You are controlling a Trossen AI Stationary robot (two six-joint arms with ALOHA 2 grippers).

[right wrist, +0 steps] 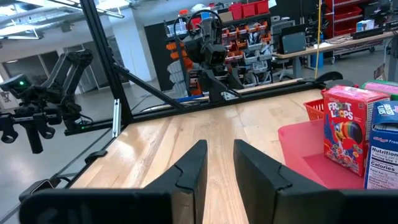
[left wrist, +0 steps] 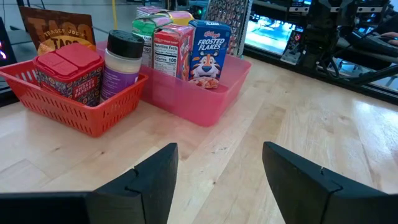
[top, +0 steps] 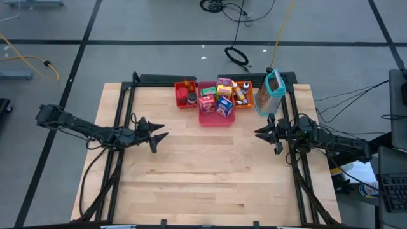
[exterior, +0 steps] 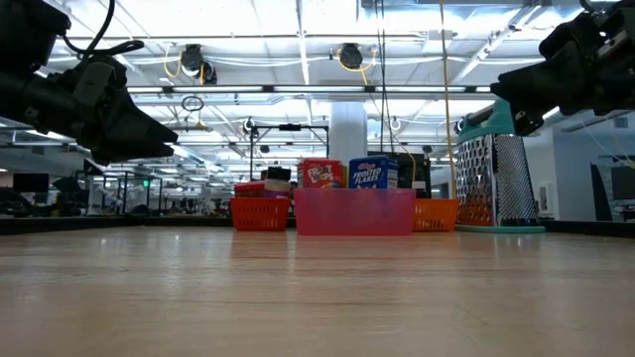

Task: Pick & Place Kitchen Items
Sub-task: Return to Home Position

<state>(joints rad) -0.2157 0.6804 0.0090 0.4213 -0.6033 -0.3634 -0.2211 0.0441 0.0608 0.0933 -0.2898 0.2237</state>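
Left wrist view shows the left end effector (left wrist: 219, 150) with its fingers spread wide and nothing between them. From above, it hangs over the left part of the bench (top: 203, 184), nearer than the bins and well apart from them.

At the far centre three bins stand side by side. The red bin (left wrist: 68, 113) on the left holds a red can (left wrist: 67, 73) and a dark-capped shaker (left wrist: 122, 65), both upright. The pink bin (left wrist: 186, 107) in the middle is packed with upright boxes, among them a green box (left wrist: 144, 30), a Frosted Flakes box (left wrist: 208, 53) and a Froot Loops box (right wrist: 345, 134). The orange bin (top: 251, 95) on the right holds little bottles (top: 240, 94), too small to tell apart. A grater (top: 272, 92) stands just right of the orange bin.

The right end effector (right wrist: 219, 147) hangs over the right part of the bench, nearer than the grater. Its fingers are a narrow gap apart and hold nothing.

No item shows lying loose on the wood, and every item in view but the grater sits inside a bin. The sorting therefore looks finished. Both arms are empty and clear of the bins, so what seems left is only for them to draw in to their rest poses. Little could go wrong there, since neither stands near the bins or the grater.
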